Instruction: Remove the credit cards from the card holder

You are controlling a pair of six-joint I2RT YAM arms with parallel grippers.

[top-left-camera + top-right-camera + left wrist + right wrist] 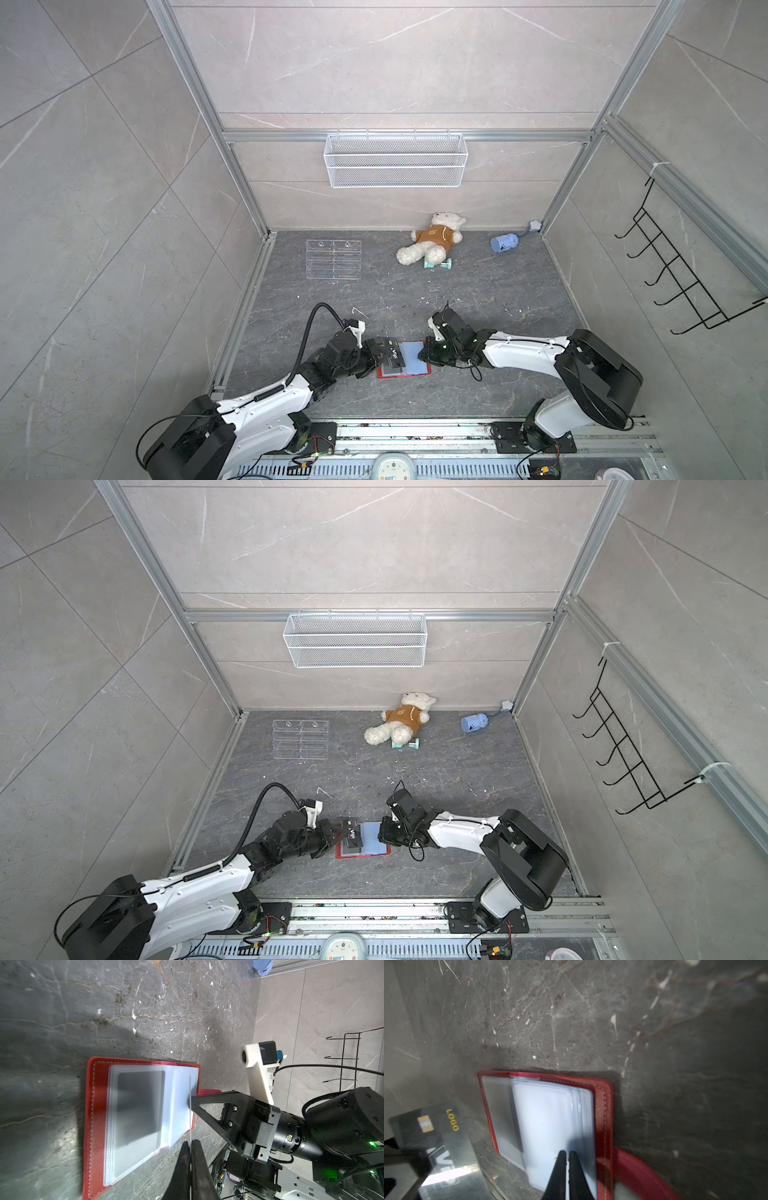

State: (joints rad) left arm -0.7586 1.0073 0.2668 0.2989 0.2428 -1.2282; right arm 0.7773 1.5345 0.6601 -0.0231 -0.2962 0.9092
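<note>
Edge-on in the left wrist view, the credit card (190, 1126) is only a thin line. The left pincer (383, 351), reaching in low, clamps this glossy dark card above the stitched red card holder (411, 360), which lies open on the stone-grey table (415, 291), near centre. The right pincer (565, 1156) has its tips almost together at a clear sleeve; I cannot tell whether they grip it.

Both top views: bright, even light, sharp, soft shadows, wide-angle bowing at frame edges. Wrist views: dimmer, near foreground unfocused; glare patch on the credit card (438, 1147).
</note>
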